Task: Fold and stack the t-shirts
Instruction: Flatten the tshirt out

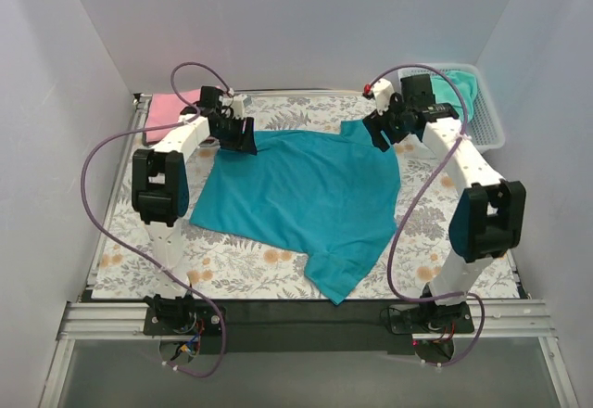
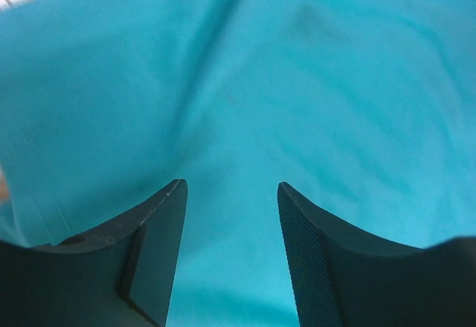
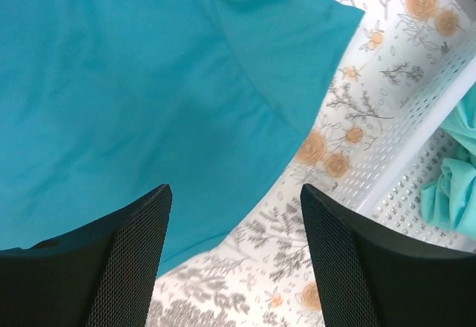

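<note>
A deep teal-blue t-shirt (image 1: 301, 195) lies spread out flat on the floral table cover; it fills the left wrist view (image 2: 297, 82) and the upper left of the right wrist view (image 3: 134, 82). My left gripper (image 1: 237, 138) is open and empty over the shirt's far left corner. My right gripper (image 1: 379, 133) is open and empty over the shirt's far right sleeve edge. A pink t-shirt (image 1: 170, 108) lies folded at the far left corner. A paler aqua-green t-shirt (image 1: 460, 93) sits in the white basket; it also shows in the right wrist view (image 3: 454, 171).
The white mesh basket (image 1: 489, 126) stands at the far right, its wall showing in the right wrist view (image 3: 416, 126). White walls close in the table on three sides. Bare floral cover (image 1: 445, 260) shows to the right and front of the shirt.
</note>
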You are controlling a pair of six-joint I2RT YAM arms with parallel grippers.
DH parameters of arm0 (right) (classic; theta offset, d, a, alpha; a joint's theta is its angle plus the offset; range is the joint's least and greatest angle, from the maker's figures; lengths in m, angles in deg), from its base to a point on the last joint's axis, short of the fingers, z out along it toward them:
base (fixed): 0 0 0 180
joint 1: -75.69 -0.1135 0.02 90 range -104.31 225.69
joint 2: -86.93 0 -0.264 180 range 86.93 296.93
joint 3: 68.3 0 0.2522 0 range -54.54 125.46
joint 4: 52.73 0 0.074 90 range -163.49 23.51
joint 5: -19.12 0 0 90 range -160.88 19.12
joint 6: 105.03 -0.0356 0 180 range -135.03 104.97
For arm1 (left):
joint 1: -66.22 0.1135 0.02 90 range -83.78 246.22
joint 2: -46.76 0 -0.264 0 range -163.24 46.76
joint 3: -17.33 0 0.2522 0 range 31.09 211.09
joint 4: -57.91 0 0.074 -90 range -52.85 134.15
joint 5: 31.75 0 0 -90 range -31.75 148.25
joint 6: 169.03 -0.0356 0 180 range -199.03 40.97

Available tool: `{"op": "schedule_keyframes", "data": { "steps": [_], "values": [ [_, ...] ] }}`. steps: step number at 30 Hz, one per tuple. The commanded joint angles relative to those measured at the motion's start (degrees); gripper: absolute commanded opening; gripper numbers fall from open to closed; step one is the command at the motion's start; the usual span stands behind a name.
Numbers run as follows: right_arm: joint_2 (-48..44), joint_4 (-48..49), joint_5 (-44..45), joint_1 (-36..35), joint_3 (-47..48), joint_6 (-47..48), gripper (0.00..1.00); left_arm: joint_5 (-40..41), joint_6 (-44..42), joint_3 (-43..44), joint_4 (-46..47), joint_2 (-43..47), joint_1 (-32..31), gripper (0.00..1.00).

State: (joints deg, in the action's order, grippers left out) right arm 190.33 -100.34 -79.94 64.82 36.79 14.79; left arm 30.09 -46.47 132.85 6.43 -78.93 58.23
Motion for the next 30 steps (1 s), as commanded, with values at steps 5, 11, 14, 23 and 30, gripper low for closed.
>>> {"op": "schedule_keyframes", "data": {
  "steps": [5, 11, 14, 23, 30],
  "values": [
    [-1.4, -3.8, -4.0, -0.9, -12.5, 1.6, 0.61, 3.8, -11.4, -18.7, -0.1, 14.3, -0.1, 0.49],
    [4.9, -4.2, -1.0, -1.3, -12.9, 0.9, 0.54, 7.8, -17.1, -28.1, 1.0, 18.2, -0.1, 0.48],
    [8.6, -4.3, 3.2, -1.0, -11.4, 2.0, 0.52, 9.4, -20.1, -31.3, -0.7, 19.3, -0.2, 0.47],
    [11.9, -4.6, 8.8, 2.5, -7.3, 9.7, 0.51, 6.8, -32.4, -42.6, -11.7, 29.1, -7.3, 0.46],
    [4.5, -8.9, -2.0, 2.6, -6.4, 13.2, 0.56, -3.0, -28.5, -33.6, -17.7, 29.5, -4.3, 0.47]
  ]
}}
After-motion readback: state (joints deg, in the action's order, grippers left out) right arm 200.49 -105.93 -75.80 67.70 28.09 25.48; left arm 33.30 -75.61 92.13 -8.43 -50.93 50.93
